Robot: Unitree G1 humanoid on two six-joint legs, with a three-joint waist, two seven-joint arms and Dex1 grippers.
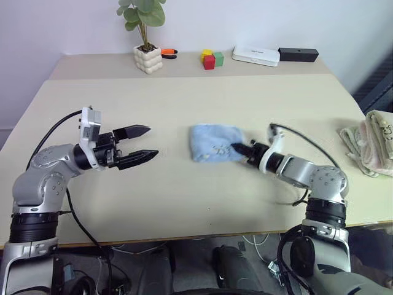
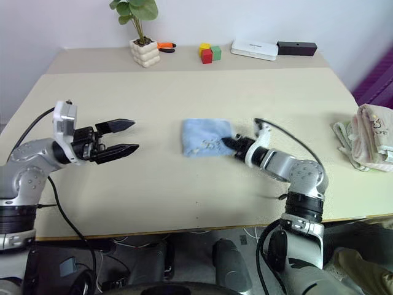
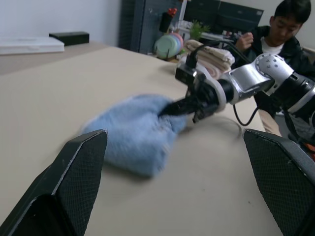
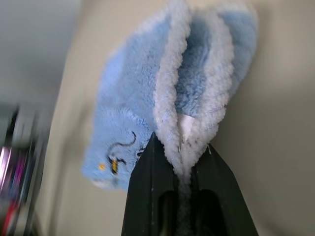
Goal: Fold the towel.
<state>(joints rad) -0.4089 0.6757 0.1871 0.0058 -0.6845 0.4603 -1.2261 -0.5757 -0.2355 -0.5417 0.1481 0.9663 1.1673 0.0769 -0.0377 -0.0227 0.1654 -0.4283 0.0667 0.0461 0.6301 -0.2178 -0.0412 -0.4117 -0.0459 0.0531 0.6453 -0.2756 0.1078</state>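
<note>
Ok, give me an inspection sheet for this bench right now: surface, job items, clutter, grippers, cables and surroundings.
Surface: beige table, flat.
Job's things: light blue towel, folded mid-table, pale edges together in the right wrist view.
Clutter: potted plant, coloured blocks, white box, black box along the far edge; cream towels at the right edge.
Grippers: left gripper open, apart from the towel; right gripper shut on the towel's edge.
Cables: black cable looping off the right arm.
Surroundings: seated person beyond the table.
</note>
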